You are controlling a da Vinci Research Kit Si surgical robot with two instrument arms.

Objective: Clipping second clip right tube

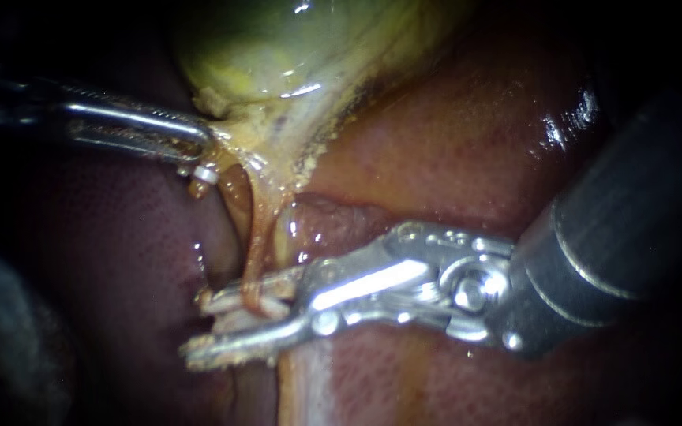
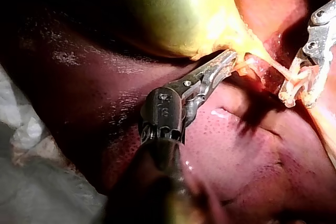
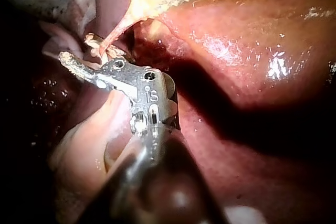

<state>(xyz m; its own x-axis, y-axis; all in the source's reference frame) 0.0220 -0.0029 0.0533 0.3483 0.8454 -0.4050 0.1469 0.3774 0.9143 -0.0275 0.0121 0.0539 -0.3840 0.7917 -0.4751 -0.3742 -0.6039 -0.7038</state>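
The green-yellow gallbladder hangs at the top, and my left instrument is shut on its pale neck. From there a thin orange tube runs down into my right instrument, whose shaft comes in from the right. Its jaws stand a little apart and hold a pale clip, with the tube crossing through it. Another white clip sits just under the left jaws. The left wrist view shows the left instrument on yellow tissue and the right instrument around the tube. In the right wrist view the tube enters the jaws.
Dark red liver lies left, right and below the tube and bulges close behind the right instrument's jaws. A pale fold of tissue lies under the right instrument. White gauze or cloth shows beside the left shaft.
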